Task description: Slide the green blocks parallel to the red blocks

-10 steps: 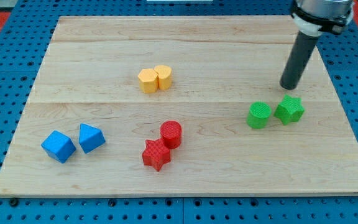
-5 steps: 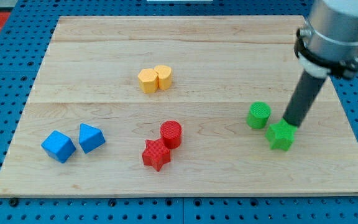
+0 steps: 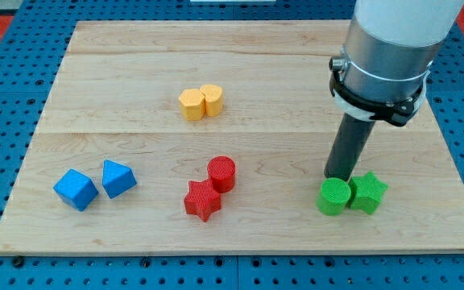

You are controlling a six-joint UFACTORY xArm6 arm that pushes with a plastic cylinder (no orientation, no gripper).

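- My tip (image 3: 341, 177) sits just behind the green cylinder (image 3: 333, 196), touching it; no jaws fitted.
- Green star (image 3: 368, 192) touches the cylinder's right side.
- Red cylinder (image 3: 221, 173) and red star (image 3: 202, 200) lie just left of centre on the tabletop (image 3: 256, 80).
- Yellow blocks (image 3: 200, 102) far, blue blocks (image 3: 95, 184) near-left.
- Arm cut off at top.

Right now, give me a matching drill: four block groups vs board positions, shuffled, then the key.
Things:
1. yellow blocks
2. blue blocks
3. red blocks
4. green blocks

Places:
A. view's bottom right, touching each other, my tip just above them
B. view's bottom left
C. upper middle of the board
D. bottom middle, star at the lower left of the cylinder

Pairs: 1-C, 2-B, 3-D, 4-A
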